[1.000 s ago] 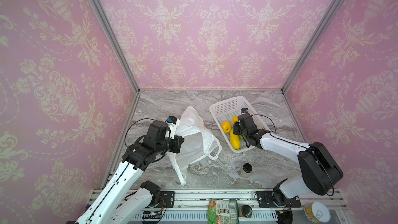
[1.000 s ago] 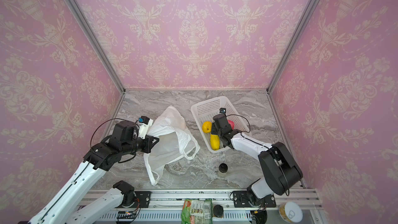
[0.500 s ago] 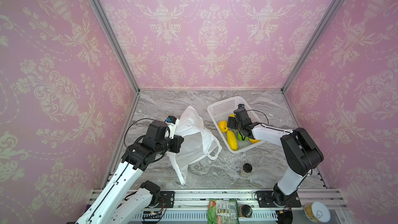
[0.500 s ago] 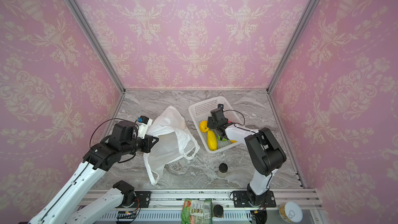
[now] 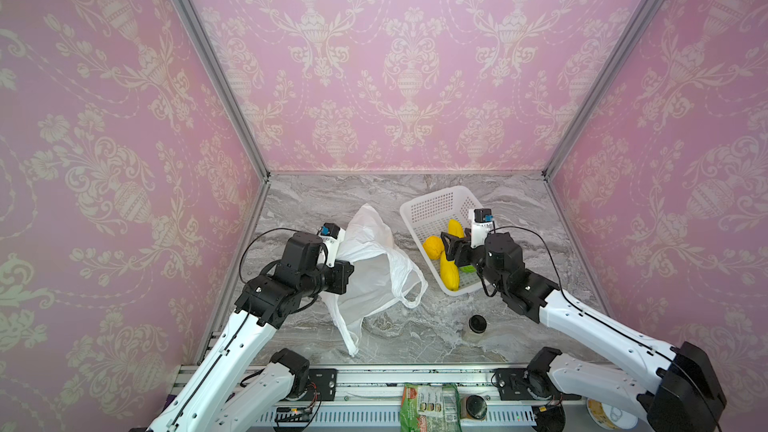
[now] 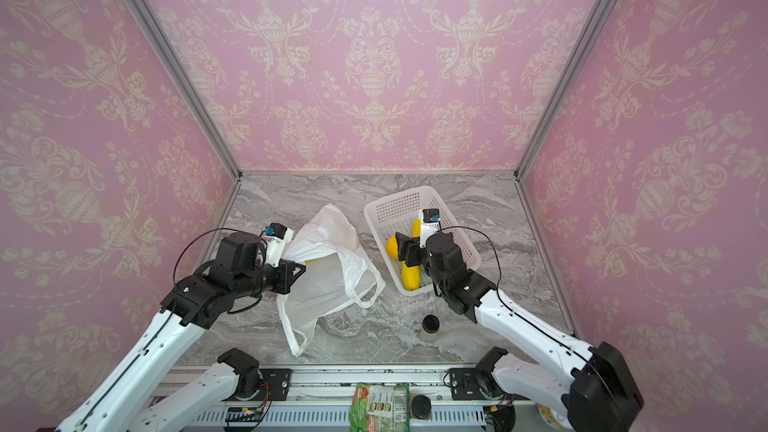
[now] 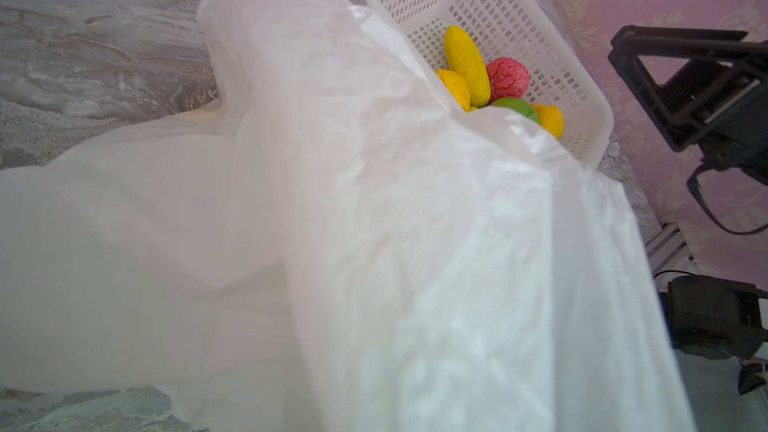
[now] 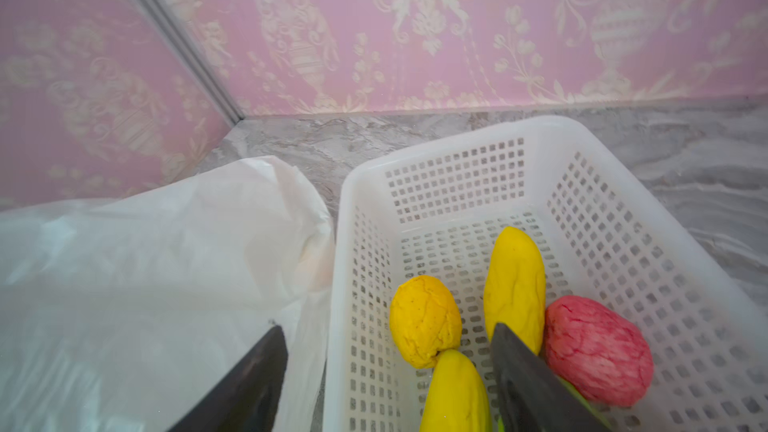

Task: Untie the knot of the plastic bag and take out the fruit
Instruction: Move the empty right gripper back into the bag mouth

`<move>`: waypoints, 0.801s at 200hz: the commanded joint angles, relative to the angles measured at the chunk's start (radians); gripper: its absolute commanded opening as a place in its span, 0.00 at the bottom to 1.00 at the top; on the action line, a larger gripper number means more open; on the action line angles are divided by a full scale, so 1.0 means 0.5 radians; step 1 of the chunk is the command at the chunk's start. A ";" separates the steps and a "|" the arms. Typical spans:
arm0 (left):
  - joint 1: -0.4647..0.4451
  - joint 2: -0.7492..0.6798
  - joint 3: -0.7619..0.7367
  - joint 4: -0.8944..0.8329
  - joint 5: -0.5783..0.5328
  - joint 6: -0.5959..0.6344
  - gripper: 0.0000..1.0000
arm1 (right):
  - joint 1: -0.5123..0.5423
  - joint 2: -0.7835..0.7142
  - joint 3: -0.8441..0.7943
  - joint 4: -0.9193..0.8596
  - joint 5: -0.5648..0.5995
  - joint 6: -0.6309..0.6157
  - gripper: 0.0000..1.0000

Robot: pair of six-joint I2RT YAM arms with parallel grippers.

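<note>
White plastic bag (image 5: 374, 272) is pinched by the left gripper (image 5: 348, 274); the right gripper (image 5: 446, 245), spread and empty above the basket (image 5: 432, 209), should enter its mouth slowly.

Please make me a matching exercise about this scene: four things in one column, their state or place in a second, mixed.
1 plastic bag
2 pink-red fruit
3 left pincer
4 right pincer

A open, empty
B lying in the basket
C untied, handles loose
D shut on the plastic bag

Pairs: 1-C, 2-B, 3-D, 4-A
</note>
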 commanded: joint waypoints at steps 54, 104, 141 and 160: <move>0.020 -0.011 -0.026 -0.030 -0.011 -0.004 0.00 | 0.832 0.235 -0.010 0.304 -0.039 -0.595 0.68; 0.015 -0.003 -0.024 -0.031 -0.001 -0.005 0.00 | 0.957 0.853 0.293 0.326 -0.093 -0.538 0.61; 0.014 -0.014 -0.028 -0.028 0.002 -0.005 0.00 | 0.969 1.201 0.519 0.281 0.020 -0.434 0.52; 0.013 -0.016 -0.025 -0.028 0.014 -0.004 0.00 | 0.969 1.333 0.608 0.273 0.056 -0.398 0.47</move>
